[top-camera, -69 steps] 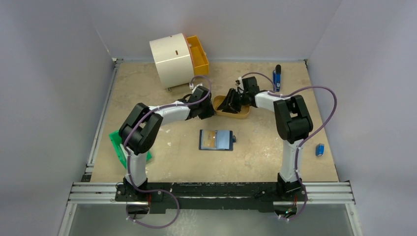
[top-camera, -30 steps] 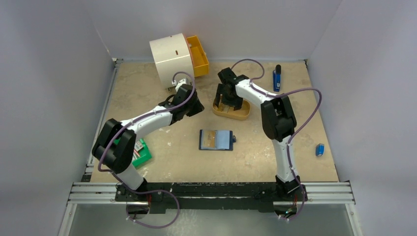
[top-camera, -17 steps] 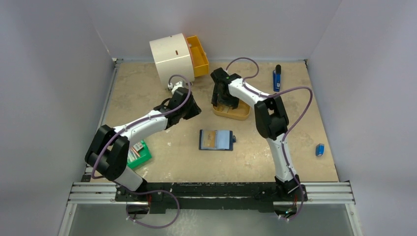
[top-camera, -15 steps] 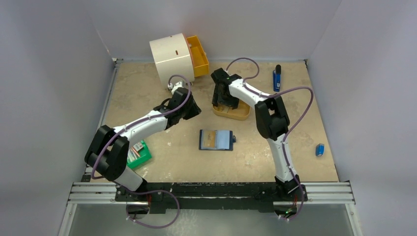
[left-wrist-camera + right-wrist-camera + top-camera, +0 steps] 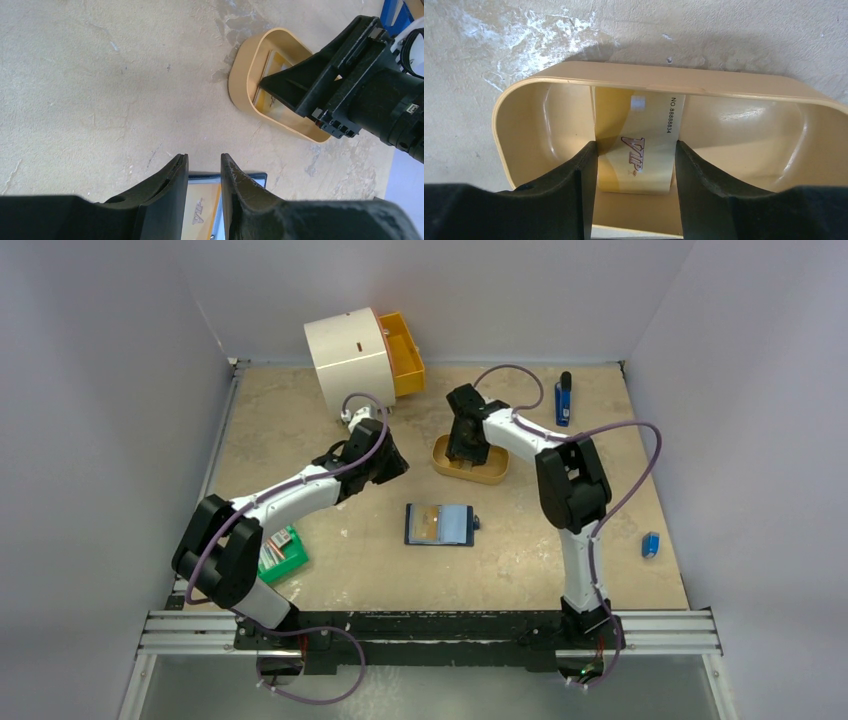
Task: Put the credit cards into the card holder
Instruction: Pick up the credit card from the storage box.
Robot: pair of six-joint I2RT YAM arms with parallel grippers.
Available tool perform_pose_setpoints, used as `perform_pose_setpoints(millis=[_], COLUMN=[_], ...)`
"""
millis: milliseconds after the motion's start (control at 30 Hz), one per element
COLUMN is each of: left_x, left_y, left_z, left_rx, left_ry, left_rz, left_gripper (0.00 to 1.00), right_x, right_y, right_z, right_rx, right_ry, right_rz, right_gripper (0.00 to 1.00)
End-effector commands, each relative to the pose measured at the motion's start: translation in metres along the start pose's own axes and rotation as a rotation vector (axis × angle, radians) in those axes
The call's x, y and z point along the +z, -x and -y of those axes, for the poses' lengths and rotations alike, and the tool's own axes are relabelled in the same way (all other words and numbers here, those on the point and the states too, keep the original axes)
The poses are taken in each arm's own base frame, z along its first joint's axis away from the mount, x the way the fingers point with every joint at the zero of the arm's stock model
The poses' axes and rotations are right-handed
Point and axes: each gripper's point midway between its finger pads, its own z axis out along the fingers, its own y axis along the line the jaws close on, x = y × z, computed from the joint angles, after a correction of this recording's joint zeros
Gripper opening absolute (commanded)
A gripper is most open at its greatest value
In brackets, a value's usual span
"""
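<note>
Card holder lies unfolded in the middle of the table in the top view, nearer than both grippers. A tan second card rests on its left half; whether it is tucked into a pocket cannot be told. Just beyond the holder and a little to the right sits the tan tray, and the right gripper reaches down into it. The left gripper hangs to the left of the tray, apart from both tray and holder. A cream drum stands at the far edge, a green box lies near left, and a blue pen-like thing lies far right.

From the left wrist, the left gripper has its fingers a narrow gap apart with nothing between them. The holder's far edge and the second card show below them. Ahead, the right gripper dips into the tray.

From the right wrist, the tray card, printed with VIP and a number, lies flat on the tray's floor. The right gripper pinches it, one finger against each side edge.
</note>
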Motion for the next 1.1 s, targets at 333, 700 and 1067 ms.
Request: perform_pose_setpoints(millis=[333, 700, 1067], left_x=[-0.005, -0.007, -0.017], left_y=[0.030, 0.039, 0.046], left_z=[0.020, 0.024, 0.047], left_rx=[-0.024, -0.023, -0.018], left_ry=[-0.028, -0.024, -0.150], left_rz=[0.077, 0.099, 0.120], left_gripper=[0.29, 0.29, 0.31], right_x=[-0.037, -0.070, -0.099], right_y=[0.003, 0.025, 0.036], right_z=[0.023, 0.017, 0.013], right_rx=[0.004, 0.014, 0.029], right_ry=[0.032, 0.084, 0.134], right_rz=[-0.018, 0.052, 0.095], right_gripper=[0.23, 0.23, 0.23])
